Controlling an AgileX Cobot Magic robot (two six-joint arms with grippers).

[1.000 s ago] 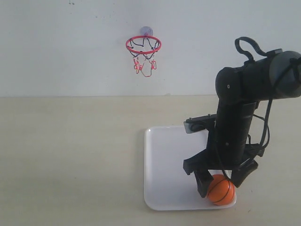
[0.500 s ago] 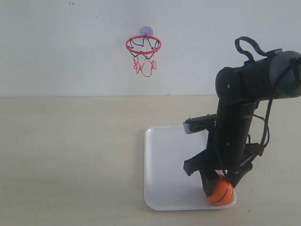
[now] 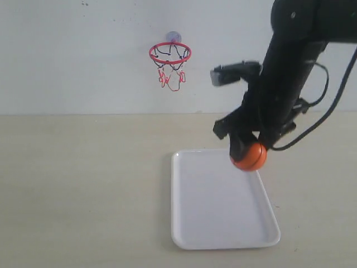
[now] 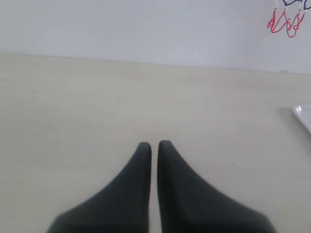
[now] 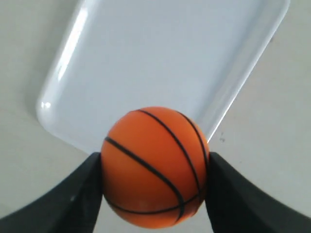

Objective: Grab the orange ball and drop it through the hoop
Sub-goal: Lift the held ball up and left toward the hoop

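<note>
Count one orange ball (image 3: 249,157), one hoop (image 3: 170,61), one white tray (image 3: 217,206) and two grippers. Locate the right gripper (image 3: 250,151) in the exterior view. Its two black fingers are closed against opposite sides of the orange ball, which sits between them with its black seam lines showing. The right wrist view confirms this grip, with one finger pressed to each side of the ball and the tray well below it. The ball is held off the tray, over the tray's near right part. In the exterior view it lies to the right of the hoop and lower than it, well apart from it. The hoop is fixed to the white wall (image 3: 67,56) at the far side of the scene, with one red ring rim and a black-and-red string net hanging under it. The tray lies flat on the pale table (image 3: 83,184) with nothing on it. Check the left gripper (image 4: 154,148) in the left wrist view. Its two fingers are drawn together with only a thin slit between the tips, and they grip nothing. It is over bare table.
</note>
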